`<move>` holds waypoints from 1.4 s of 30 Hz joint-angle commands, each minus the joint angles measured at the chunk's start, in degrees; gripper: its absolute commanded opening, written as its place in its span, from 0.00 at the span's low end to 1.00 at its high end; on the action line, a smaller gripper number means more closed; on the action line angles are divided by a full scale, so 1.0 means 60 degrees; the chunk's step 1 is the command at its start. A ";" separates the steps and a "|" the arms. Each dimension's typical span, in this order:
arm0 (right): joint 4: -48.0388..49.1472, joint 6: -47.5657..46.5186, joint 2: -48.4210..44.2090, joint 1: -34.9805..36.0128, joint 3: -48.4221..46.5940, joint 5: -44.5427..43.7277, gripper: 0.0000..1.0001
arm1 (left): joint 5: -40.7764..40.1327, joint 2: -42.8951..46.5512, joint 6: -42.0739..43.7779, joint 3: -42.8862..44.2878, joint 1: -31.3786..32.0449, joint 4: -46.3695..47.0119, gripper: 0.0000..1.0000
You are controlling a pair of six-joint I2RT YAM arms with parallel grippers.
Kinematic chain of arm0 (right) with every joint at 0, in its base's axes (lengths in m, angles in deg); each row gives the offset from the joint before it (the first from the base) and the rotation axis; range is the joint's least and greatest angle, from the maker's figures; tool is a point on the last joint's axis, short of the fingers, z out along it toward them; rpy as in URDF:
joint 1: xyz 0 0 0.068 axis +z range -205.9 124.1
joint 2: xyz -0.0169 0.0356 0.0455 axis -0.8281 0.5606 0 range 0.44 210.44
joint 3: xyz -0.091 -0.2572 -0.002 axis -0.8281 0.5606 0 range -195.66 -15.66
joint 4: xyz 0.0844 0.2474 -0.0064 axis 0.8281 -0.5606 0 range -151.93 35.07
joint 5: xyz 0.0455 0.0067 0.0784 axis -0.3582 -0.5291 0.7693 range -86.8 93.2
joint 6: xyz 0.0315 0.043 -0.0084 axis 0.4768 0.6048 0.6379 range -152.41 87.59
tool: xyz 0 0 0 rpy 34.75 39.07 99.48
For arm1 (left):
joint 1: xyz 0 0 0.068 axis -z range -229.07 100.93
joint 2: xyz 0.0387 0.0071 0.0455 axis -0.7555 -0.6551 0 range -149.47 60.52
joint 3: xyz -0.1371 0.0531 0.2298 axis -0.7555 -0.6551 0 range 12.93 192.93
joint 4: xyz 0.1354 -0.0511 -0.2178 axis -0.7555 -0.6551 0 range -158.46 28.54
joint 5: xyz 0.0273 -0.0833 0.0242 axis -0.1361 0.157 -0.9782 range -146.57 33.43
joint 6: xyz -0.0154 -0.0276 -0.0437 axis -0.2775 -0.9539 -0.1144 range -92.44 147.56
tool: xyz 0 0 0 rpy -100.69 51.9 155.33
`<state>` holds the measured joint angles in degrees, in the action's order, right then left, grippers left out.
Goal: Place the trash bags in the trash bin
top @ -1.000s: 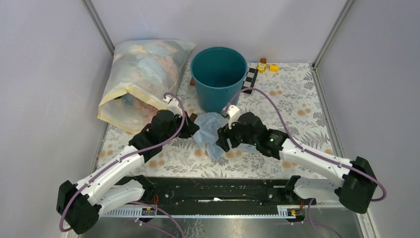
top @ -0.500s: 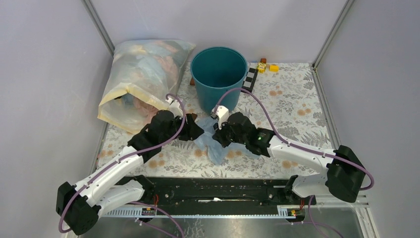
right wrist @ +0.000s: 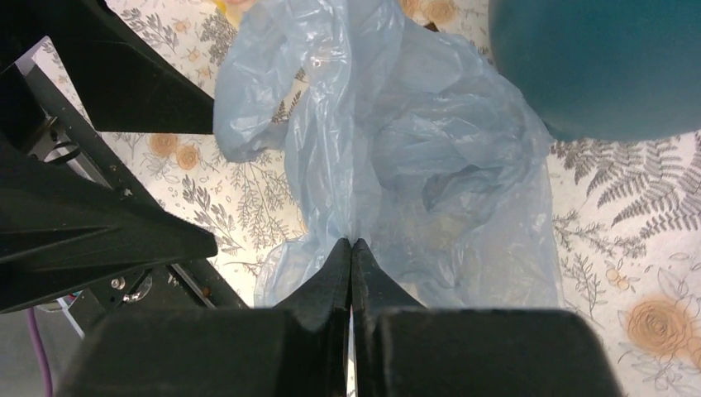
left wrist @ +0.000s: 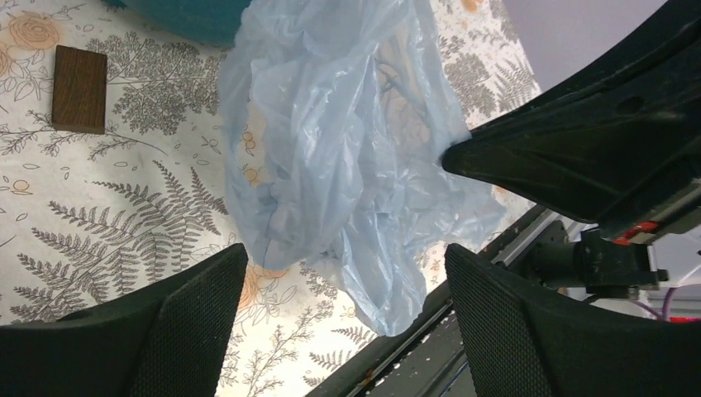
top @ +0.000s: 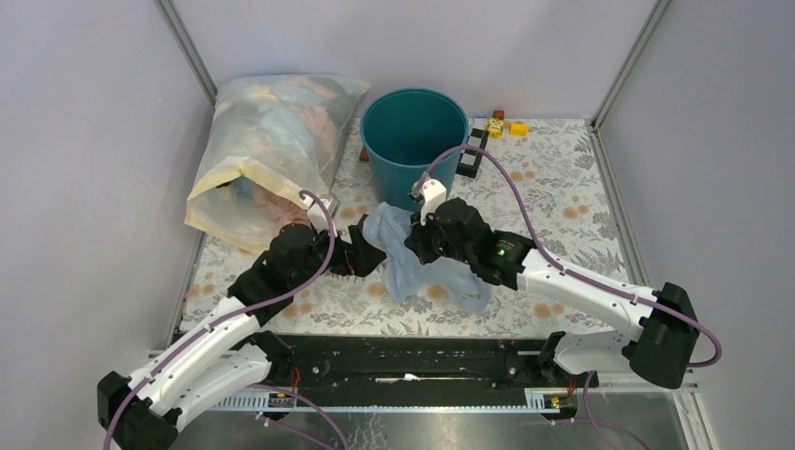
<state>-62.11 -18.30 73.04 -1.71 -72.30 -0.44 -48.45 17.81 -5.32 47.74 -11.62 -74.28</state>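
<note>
Pale blue bag (right wrist: 397, 157) hangs crumpled from the right gripper (right wrist: 351, 246), whose 2 fingers are pressed together on a fold of its film. It is outside the bin (top: 413, 141), just on its near side, around the table's (top: 572, 197) middle, with its lower end trailing toward the near edge. Left gripper (left wrist: 343, 256) faces the bag, fingers spread wide apart. A stuffed bag (top: 267, 150) lies at the far-left corner.

Left pincer (left wrist: 343, 252) released, backed off, right pincer (right wrist: 351, 245) now pinching trash bag (right wrist: 405, 141)
</note>
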 commanded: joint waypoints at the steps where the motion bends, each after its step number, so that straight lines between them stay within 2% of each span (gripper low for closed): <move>1: -0.0350 0.0539 0.0041 0.0057 -0.0246 -0.0266 0.00 | 0.0278 -0.0391 0.0180 -0.0091 0.0065 0.0679 0.87; 5: -0.0316 0.0618 0.0055 0.0063 -0.0228 -0.0111 0.00 | 0.0172 -0.0697 0.0193 -0.0298 0.0144 0.1179 0.75; 9: -0.0313 0.0637 0.0016 0.0055 -0.0171 0.0004 0.00 | -0.0721 -0.0770 0.0237 -0.0489 0.0159 0.1379 0.68; 12: -0.0312 0.0639 -0.0032 0.0057 -0.0129 0.0094 0.00 | -0.0964 -0.0801 0.0239 -0.0840 0.0152 0.2039 0.58; 17: -0.0301 0.0649 -0.0082 0.0048 -0.0147 0.0346 0.00 | -0.1572 -0.1131 0.0328 -0.1118 0.0152 0.3086 0.57; 22: -0.0313 0.0730 -0.0224 0.0044 -0.0129 0.0385 0.00 | -0.1874 -0.1602 0.0243 -0.1654 0.0159 0.4881 0.53; 23: -0.0305 0.0753 -0.0264 0.0049 -0.0113 0.0366 0.00 | -0.1955 -0.1659 0.0281 -0.1736 0.0159 0.5235 0.49; 24: -0.0326 0.0781 -0.0315 0.0044 -0.0100 0.0348 0.00 | -0.2035 -0.1705 0.0330 -0.1792 0.0159 0.5492 0.41; 26: -0.0468 0.0865 -0.0396 0.0053 -0.0106 0.0119 0.00 | -0.2063 -0.1647 0.0614 -0.1653 0.0159 0.5622 0.03; 27: -0.0634 0.0885 -0.0419 0.0050 -0.0152 -0.0130 0.00 | -0.2242 -0.1562 0.0688 -0.1434 0.0159 0.5275 0.00; 30: -0.1479 0.0801 -0.0521 0.0049 -0.0443 -0.1459 0.00 | -0.2606 -0.1275 0.0826 -0.0835 0.0158 0.3984 0.00; 37: -0.2599 0.0034 -0.1172 0.0046 -0.0586 -0.6645 0.03 | -0.3390 -0.0827 0.0433 0.0014 0.0145 0.1062 0.00; 40: -0.2391 -0.0398 -0.1488 0.0046 -0.0559 -0.8113 0.11 | -0.3436 -0.1244 0.0350 0.0518 0.0145 0.0137 0.00; 42: -0.2040 -0.0836 -0.1721 0.0039 -0.0470 -0.8371 0.17 | -0.3177 -0.1637 0.0314 0.0858 0.0141 -0.0185 0.00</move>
<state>-74.74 -17.56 66.42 -1.10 -73.29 -33.33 -64.91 10.86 -2.96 48.24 -10.07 -67.25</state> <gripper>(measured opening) 0.110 0.003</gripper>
